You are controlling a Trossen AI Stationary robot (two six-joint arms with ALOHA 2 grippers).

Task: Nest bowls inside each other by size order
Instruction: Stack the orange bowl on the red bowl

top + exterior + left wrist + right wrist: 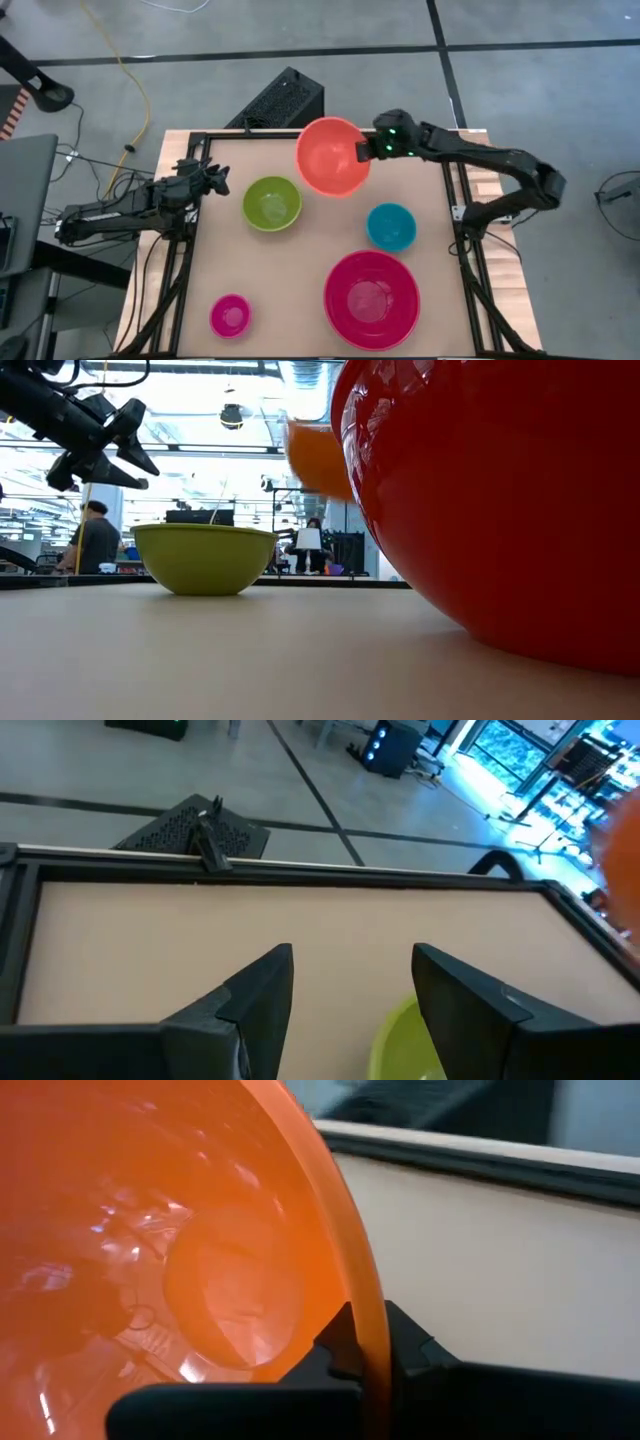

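Observation:
My right gripper (362,151) is shut on the orange bowl (333,156), held above the table's far middle; the bowl also shows in the low view (318,460) and the right wrist view (180,1260). The lime green bowl (271,203) sits on its base left of centre. The blue bowl (391,226) sits right of centre, the red bowl (371,298) at the near right, the pink bowl (230,315) at the near left. My left gripper (222,180) is open and empty above the table's left edge, just left of the green bowl. My right gripper pinches the orange bowl's rim (372,1342) on the bowl's right side, one finger inside the wall and one outside. The fingers slant down from the table's right. The bowl is lifted clear of the table, its opening up.
A black frame (205,140) runs round the tabletop. A black box (280,100) stands on the floor beyond the far edge. People show in the room behind in the low view. Bare table lies between the green, blue and pink bowls.

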